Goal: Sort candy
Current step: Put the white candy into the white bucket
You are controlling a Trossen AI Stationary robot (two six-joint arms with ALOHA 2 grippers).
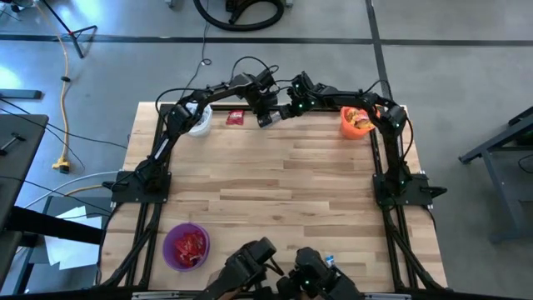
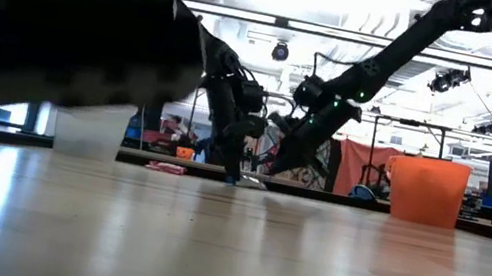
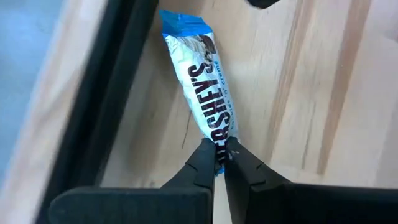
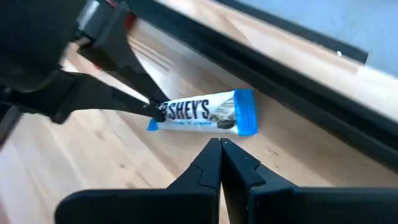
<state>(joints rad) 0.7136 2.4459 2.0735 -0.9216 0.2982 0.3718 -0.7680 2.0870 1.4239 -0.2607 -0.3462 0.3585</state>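
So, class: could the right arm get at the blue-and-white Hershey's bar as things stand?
Probably yes. The right gripper hovers shut just beside the bar with bare wood between them, but the left gripper is already shut on the bar's end, so it would have to open and work around it.

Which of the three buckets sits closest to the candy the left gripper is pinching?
The white bucket, at the table's far edge. The left gripper is shut on the light-blue candy; the orange bucket sits farther off, and the purple bucket stands at the near edge.

Left tool [image 4: 155, 112] pinches blue candy [image 4: 208, 113].
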